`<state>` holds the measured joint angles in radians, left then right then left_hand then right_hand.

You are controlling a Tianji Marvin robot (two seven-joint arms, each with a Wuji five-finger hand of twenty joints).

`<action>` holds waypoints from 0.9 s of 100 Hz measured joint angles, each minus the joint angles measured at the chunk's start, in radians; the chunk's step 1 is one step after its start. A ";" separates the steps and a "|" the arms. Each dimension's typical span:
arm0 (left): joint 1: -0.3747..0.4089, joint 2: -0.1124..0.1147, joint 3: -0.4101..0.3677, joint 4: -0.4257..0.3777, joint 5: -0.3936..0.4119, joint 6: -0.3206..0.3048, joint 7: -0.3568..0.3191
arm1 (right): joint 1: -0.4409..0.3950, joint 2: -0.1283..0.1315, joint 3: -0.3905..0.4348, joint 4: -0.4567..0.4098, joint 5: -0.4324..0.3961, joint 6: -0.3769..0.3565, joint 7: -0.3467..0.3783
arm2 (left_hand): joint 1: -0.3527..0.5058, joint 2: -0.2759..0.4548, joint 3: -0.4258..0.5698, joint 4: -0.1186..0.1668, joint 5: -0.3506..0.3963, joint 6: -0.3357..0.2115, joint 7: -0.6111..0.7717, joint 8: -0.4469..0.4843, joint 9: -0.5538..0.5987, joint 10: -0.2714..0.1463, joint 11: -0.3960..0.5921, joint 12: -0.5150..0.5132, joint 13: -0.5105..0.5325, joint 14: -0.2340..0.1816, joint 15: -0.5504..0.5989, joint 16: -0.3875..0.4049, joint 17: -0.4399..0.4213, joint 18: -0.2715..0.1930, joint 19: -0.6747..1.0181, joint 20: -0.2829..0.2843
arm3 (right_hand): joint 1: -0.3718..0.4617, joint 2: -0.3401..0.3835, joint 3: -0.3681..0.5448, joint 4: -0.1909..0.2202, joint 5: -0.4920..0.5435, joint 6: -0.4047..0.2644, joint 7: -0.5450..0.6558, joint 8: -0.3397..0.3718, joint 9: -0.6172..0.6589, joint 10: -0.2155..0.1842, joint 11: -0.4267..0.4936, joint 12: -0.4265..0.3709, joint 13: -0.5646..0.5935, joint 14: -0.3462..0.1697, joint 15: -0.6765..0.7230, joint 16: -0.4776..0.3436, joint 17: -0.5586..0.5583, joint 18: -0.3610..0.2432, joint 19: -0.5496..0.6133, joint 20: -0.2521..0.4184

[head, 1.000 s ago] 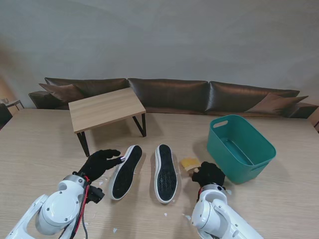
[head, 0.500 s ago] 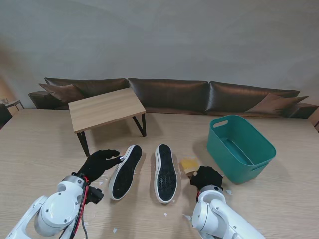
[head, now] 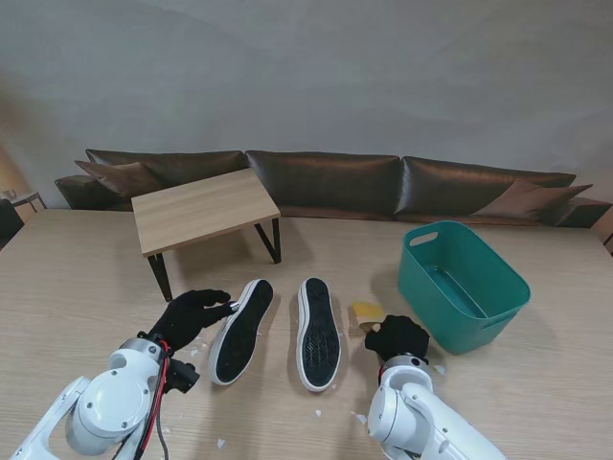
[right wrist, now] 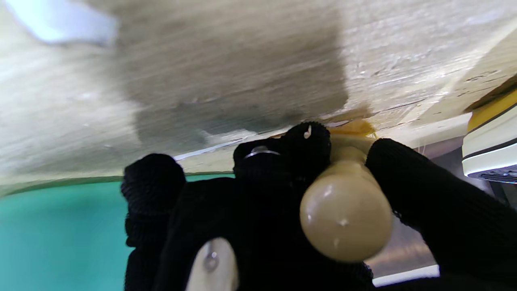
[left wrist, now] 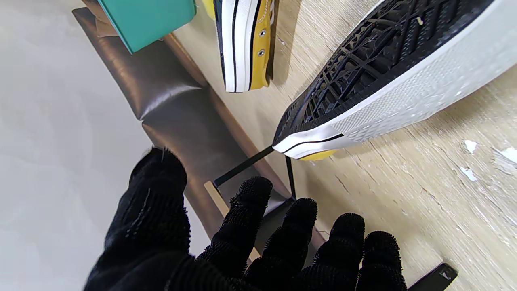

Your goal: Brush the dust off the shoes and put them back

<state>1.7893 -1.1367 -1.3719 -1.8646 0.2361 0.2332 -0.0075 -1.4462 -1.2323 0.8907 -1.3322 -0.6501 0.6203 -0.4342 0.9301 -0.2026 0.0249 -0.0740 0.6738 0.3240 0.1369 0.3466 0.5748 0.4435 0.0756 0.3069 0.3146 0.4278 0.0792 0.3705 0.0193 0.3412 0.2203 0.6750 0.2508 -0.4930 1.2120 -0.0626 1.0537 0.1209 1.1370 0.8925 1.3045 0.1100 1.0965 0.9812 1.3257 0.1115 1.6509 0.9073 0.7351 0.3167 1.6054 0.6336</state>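
Table: wide pale wood top carrying everything; a brown sofa runs along its far edge.

Small wooden bench with black legs stands on the table, far left. Teal tub on the right, open and showing nothing inside.

Two shoes lie sole-up between the hands, long axes running roughly away from me, toes near. Left shoe tilts slightly, heel leaning right. Right shoe lies straighter, just beside it, not touching. The left wrist view shows black tread, white rubber sidewall, yellow canvas under it.

Left hand: black glove, fingers spread and holding nothing, just left of the left shoe's heel end. Fingertips look very near the sidewall in the stand view; contact can't be settled, and the wrist view shows a gap.

Right hand: fingers curled tight around the brush. The right wrist view shows the rounded pale wooden handle end gripped in the glove. The yellowish head pokes out on the hand's far-left side, toward the right shoe, near it but apart.

White flecks scattered on the table near me, likely the dust.

Judgement: the brush hand is nearer the right shoe, which lies to its left. The stroke would run along that shoe's long axis. The free left hand is placed to steady the left shoe.
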 measured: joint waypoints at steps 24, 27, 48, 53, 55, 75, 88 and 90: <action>0.000 0.000 0.000 0.000 0.001 0.000 -0.001 | 0.006 -0.004 -0.002 0.011 0.002 -0.020 -0.002 | -0.011 -0.003 -0.009 0.000 0.000 0.006 0.000 0.000 0.000 0.000 0.000 0.000 0.000 0.000 0.000 0.000 0.000 0.001 0.000 0.000 | -0.012 0.017 -0.013 0.000 0.037 -0.012 0.000 0.064 0.030 -0.007 0.000 0.003 0.000 0.001 0.019 0.012 0.000 0.000 0.041 0.000; 0.000 0.000 0.000 0.000 0.002 0.000 -0.001 | 0.006 -0.004 -0.002 0.011 0.002 -0.022 0.002 | -0.011 -0.003 -0.009 0.000 0.000 0.006 0.000 0.000 0.000 0.000 0.000 0.000 0.000 0.000 0.000 0.000 0.000 0.001 0.000 0.000 | -0.012 0.017 -0.013 -0.001 0.038 -0.013 0.000 0.067 0.032 -0.007 0.000 0.003 0.000 0.001 0.020 0.012 0.000 0.000 0.043 0.000; 0.000 0.000 0.000 0.000 0.002 0.001 -0.005 | -0.004 -0.003 0.019 -0.010 0.042 -0.032 0.023 | -0.011 -0.003 -0.009 0.000 0.000 0.007 0.000 0.000 0.000 0.000 0.000 0.000 0.000 0.000 0.000 0.000 0.000 0.001 0.000 0.000 | -0.011 0.027 -0.032 -0.001 0.042 -0.015 0.000 0.068 0.035 -0.008 0.000 0.003 0.000 0.001 0.021 0.012 0.000 0.000 0.057 0.000; 0.000 0.000 0.000 0.000 0.001 0.001 -0.005 | -0.011 -0.005 0.029 -0.021 0.068 -0.031 0.022 | -0.011 -0.003 -0.009 0.000 0.000 0.007 0.000 0.000 0.000 0.000 0.000 0.000 0.000 0.000 0.000 0.000 0.000 0.001 0.000 0.000 | -0.011 0.027 -0.032 -0.002 0.048 -0.017 0.000 0.068 0.038 -0.008 -0.001 0.003 0.000 0.001 0.021 0.012 0.000 0.000 0.057 0.000; 0.000 0.000 -0.001 0.000 0.001 0.001 -0.005 | -0.014 -0.007 0.034 -0.025 0.079 -0.030 0.021 | -0.011 -0.003 -0.009 0.000 0.000 0.007 0.000 0.000 0.000 0.000 0.000 0.000 0.000 0.000 0.000 0.000 0.000 0.001 0.000 0.000 | -0.011 0.027 -0.032 -0.002 0.048 -0.017 0.000 0.068 0.038 -0.008 -0.001 0.003 0.000 0.001 0.021 0.012 0.000 0.000 0.057 0.000; 0.000 0.000 -0.001 0.001 0.002 0.001 -0.005 | -0.048 -0.033 0.082 -0.070 0.167 -0.017 -0.014 | -0.011 -0.003 -0.009 0.000 0.000 0.007 0.000 0.000 0.000 0.001 0.000 0.000 0.000 0.001 0.000 0.000 0.000 0.001 0.000 0.000 | -0.010 0.027 -0.032 -0.002 0.059 -0.017 -0.009 0.068 0.049 -0.008 -0.015 0.003 0.000 0.008 0.021 0.012 0.000 0.000 0.057 0.000; 0.000 0.000 -0.001 0.001 0.003 0.001 -0.004 | -0.064 -0.045 0.100 -0.098 0.205 -0.016 -0.036 | -0.011 -0.003 -0.009 0.000 0.000 0.007 0.000 0.000 0.000 0.001 0.000 0.000 0.000 0.001 0.000 0.000 0.000 0.001 0.000 0.000 | -0.009 0.027 -0.032 -0.002 0.059 -0.017 -0.011 0.068 0.049 -0.008 -0.018 0.003 0.000 0.009 0.021 0.012 0.000 0.000 0.057 0.000; 0.000 0.000 -0.001 0.001 0.003 0.001 -0.004 | -0.066 -0.048 0.103 -0.100 0.212 -0.017 -0.042 | -0.011 -0.003 -0.009 0.000 0.000 0.007 0.000 0.000 0.000 0.001 0.000 0.000 0.000 0.001 0.000 0.000 0.000 0.001 0.000 0.000 | -0.009 0.027 -0.032 -0.003 0.059 -0.017 -0.011 0.068 0.049 -0.008 -0.018 0.003 0.000 0.009 0.021 0.012 0.000 0.000 0.057 0.000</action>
<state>1.7893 -1.1363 -1.3725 -1.8636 0.2388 0.2340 -0.0117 -1.5124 -1.2803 0.9932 -1.4325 -0.4377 0.6038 -0.4766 0.9195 -0.2053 0.0157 -0.0739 0.6738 0.3311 0.1369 0.3463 0.5748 0.4443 0.0756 0.3069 0.3146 0.4284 0.0792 0.3705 0.0193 0.3423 0.2202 0.6751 0.2417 -0.4657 1.1804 -0.0653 1.1130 0.1035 1.1256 0.9608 1.3536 0.1017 1.0788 0.9845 1.3262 0.1204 1.6720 0.9197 0.7351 0.3164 1.6621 0.6336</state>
